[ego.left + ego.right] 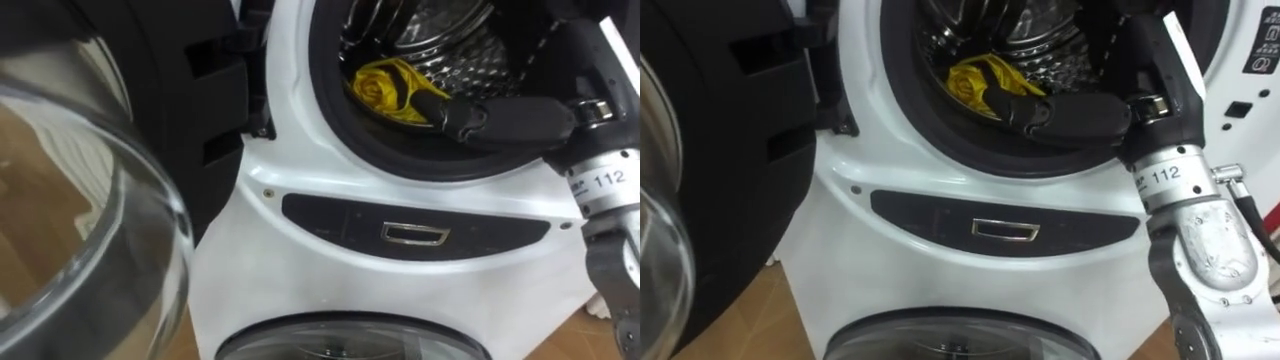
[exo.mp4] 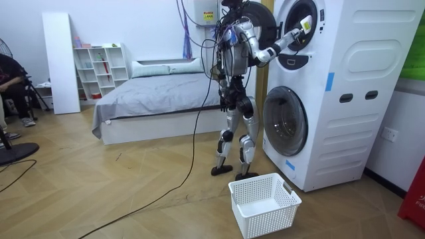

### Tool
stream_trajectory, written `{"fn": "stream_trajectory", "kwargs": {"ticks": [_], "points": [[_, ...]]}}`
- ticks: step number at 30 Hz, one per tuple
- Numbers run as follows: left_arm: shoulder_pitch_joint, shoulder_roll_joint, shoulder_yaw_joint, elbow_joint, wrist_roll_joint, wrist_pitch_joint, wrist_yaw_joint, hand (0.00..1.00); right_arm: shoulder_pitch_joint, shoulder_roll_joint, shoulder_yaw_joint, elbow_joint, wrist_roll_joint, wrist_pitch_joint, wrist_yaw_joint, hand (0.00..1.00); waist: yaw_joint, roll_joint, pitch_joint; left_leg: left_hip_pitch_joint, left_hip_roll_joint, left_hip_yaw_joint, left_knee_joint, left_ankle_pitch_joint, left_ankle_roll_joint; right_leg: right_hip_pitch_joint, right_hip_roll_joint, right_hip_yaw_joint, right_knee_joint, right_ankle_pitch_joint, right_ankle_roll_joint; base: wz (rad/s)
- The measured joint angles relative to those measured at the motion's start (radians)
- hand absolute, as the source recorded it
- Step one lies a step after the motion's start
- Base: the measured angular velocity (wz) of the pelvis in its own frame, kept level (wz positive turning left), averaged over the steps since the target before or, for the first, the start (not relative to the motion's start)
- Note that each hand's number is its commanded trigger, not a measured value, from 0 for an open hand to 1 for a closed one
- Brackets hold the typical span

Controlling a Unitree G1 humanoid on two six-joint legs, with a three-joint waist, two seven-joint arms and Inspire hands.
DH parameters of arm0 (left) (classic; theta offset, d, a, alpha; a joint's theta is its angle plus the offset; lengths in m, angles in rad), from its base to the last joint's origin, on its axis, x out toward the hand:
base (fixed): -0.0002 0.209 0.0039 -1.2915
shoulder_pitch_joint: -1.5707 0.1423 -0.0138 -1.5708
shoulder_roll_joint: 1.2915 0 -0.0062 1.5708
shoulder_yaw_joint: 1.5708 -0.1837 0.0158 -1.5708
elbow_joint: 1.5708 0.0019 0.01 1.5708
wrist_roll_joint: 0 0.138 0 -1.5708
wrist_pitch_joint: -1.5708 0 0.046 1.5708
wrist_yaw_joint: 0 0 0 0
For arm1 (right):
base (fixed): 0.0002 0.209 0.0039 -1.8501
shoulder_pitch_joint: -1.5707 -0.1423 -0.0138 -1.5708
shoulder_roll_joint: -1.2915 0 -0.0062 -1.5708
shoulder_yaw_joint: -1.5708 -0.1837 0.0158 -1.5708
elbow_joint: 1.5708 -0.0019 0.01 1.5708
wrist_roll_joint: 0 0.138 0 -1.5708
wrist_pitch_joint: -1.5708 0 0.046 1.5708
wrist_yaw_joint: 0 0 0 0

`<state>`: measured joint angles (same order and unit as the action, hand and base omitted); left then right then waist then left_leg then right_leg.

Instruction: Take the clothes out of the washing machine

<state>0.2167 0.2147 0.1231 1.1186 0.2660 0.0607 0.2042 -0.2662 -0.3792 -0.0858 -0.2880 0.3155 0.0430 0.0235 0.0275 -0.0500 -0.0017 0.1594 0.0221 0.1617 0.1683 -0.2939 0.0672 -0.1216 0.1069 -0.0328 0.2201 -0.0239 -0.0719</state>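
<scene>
Head stereo cams: close on upper drum [image 1: 455, 45]; room cam: far, side-on, whole washer stack [image 2: 345, 99].

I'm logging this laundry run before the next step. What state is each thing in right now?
Upper door: open, swung left.
Drum: holds a yellow cloth.
Right hand: inside the drum, at the cloth; grip unclear.
Lower door: shut.
Basket: on the floor, empty.
</scene>
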Motion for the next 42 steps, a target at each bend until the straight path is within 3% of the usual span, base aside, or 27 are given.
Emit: {"fn": "stream_trajectory", "kwargs": {"ticks": [5, 11, 14, 16, 20, 23, 26, 29, 31, 32, 33, 34, 35, 39, 42], "points": [[-0.009, -0.003, 0.0, 0.0, 0.0, 0.0, -0.001, 0.0, 0.0, -0.021, 0.001, 0.023, -0.017, 0.0, 0.002, 0.0, 0.021, -0.008, 0.0023, 0.006, 0.0, 0.005, -0.003, 0.0, 0.0, 0.002, 0.002, 0.002, -0.001, 0.0, 0.0, -0.05], [-0.026, -0.004, -0.003, -0.002, 0.0, 0.006, 0.003, 0.0, -0.009, -0.076, 0.031, 0.05, -0.092, 0.022, 0.038, 0.0, 0.044, -0.043, -0.0028, -0.001, 0.002, -0.003, -0.005, 0.0, -0.001, 0.002, -0.002, -0.011, -0.001, 0.0, 0.0, 0.04], [-0.014, -0.009, -0.007, -0.006, 0.001, 0.022, 0.004, 0.0, -0.074, -0.098, 0.063, 0.114, -0.092, 0.036, 0.068, 0.0, 0.056, -0.056, 0.0023, -0.002, 0.001, -0.004, -0.002, 0.001, -0.002, 0.001, -0.004, -0.027, -0.001, 0.0, -0.002, 0.0], [-0.01, -0.007, -0.002, -0.009, 0.007, 0.034, 0.004, 0.0, -0.119, -0.099, 0.074, 0.172, -0.116, 0.058, 0.093, 0.0, 0.062, -0.065, -0.0002, -0.005, 0.001, -0.007, -0.001, 0.001, -0.002, 0.001, -0.006, -0.03, -0.004, 0.0, -0.002, 0.07], [-0.011, -0.004, 0.017, -0.018, 0.008, 0.064, -0.002, 0.0, -0.214, -0.105, 0.082, 0.287, -0.165, 0.091, 0.121, 0.0, 0.079, -0.072, -0.0049, -0.012, 0.002, -0.029, 0.001, 0.001, -0.001, 0.008, -0.016, -0.085, -0.019, 0.003, -0.006, 0.15], [-0.006, 0.006, 0.047, -0.022, 0.009, 0.083, -0.02, 0.0, -0.239, -0.155, 0.104, 0.319, -0.169, 0.091, 0.153, 0.0, 0.093, -0.075, -0.0066, -0.011, 0.002, -0.044, 0.002, 0.002, 0.0, 0.021, -0.019, -0.107, -0.036, 0.003, -0.006, 0.14], [0.003, 0.018, 0.071, -0.043, 0.008, 0.106, -0.022, 0.0, -0.244, -0.188, 0.118, 0.343, -0.169, 0.103, 0.156, 0.0, 0.096, -0.082, 0.0004, -0.002, 0.002, -0.048, 0.003, 0.003, 0.0, 0.031, -0.02, -0.107, -0.036, 0.003, -0.006, 0.06], [-0.002, 0.023, 0.071, -0.059, 0.01, 0.111, -0.021, 0.0, -0.272, -0.187, 0.145, 0.385, -0.197, 0.112, 0.168, 0.0, 0.108, -0.087, 0.0029, 0.0, 0.001, -0.047, 0.003, 0.004, -0.001, 0.038, -0.023, -0.109, -0.035, 0.002, -0.007, 0.01], [-0.004, 0.024, 0.068, -0.06, 0.011, 0.115, -0.019, 0.0, -0.303, -0.187, 0.145, 0.407, -0.231, 0.117, 0.181, 0.0, 0.112, -0.086, 0.0036, 0.003, 0.004, -0.048, 0.002, 0.005, -0.001, 0.036, -0.037, -0.143, 0.004, -0.023, -0.012, 0.13], [-0.001, 0.024, 0.068, -0.062, 0.012, 0.123, -0.019, 0.0, -0.313, -0.187, 0.146, 0.413, -0.252, 0.124, 0.194, 0.0, 0.115, -0.086, 0.0035, 0.01, 0.003, -0.057, 0.002, 0.005, -0.001, 0.036, -0.068, -0.184, 0.091, -0.092, 0.001, 0.26], [-0.001, 0.024, 0.065, -0.073, 0.012, 0.134, -0.02, 0.0, -0.324, -0.188, 0.152, 0.418, -0.266, 0.124, 0.207, 0.0, 0.116, -0.089, 0.0035, 0.012, -0.004, -0.069, 0.004, 0.004, -0.005, 0.042, -0.101, -0.183, 0.145, -0.142, 0.031, 0.28], [0.001, 0.025, 0.063, -0.079, 0.011, 0.138, -0.021, 0.0, -0.329, -0.188, 0.154, 0.418, -0.267, 0.124, 0.213, 0.0, 0.116, -0.092, 0.005, 0.01, -0.009, -0.081, 0.007, 0.004, -0.009, 0.043, -0.101, -0.165, 0.14, -0.15, 0.032, 0.22], [0.002, 0.022, 0.061, -0.083, 0.011, 0.146, -0.023, 0.0, -0.336, -0.193, 0.154, 0.418, -0.267, 0.124, 0.221, 0.0, 0.117, -0.093, 0.0071, 0.006, -0.014, -0.088, 0.013, 0.007, -0.014, 0.044, -0.1, -0.165, 0.119, -0.154, 0.018, 0.09], [-0.006, 0.023, 0.069, -0.087, 0.011, 0.16, -0.04, 0.0, -0.347, -0.195, 0.158, 0.419, -0.267, 0.121, 0.232, 0.0, 0.123, -0.085, 0.0101, -0.013, -0.006, -0.09, 0.015, 0.019, -0.029, 0.052, -0.078, -0.164, 0.057, -0.119, 0.0, -0.05], [-0.015, 0.024, 0.069, -0.087, 0.011, 0.159, -0.042, 0.0, -0.352, -0.195, 0.161, 0.437, -0.286, 0.122, 0.242, 0.0, 0.144, -0.09, 0.0063, -0.017, -0.001, -0.084, 0.017, 0.022, -0.034, 0.054, -0.069, -0.159, 0.038, -0.106, -0.006, -0.06]]}}
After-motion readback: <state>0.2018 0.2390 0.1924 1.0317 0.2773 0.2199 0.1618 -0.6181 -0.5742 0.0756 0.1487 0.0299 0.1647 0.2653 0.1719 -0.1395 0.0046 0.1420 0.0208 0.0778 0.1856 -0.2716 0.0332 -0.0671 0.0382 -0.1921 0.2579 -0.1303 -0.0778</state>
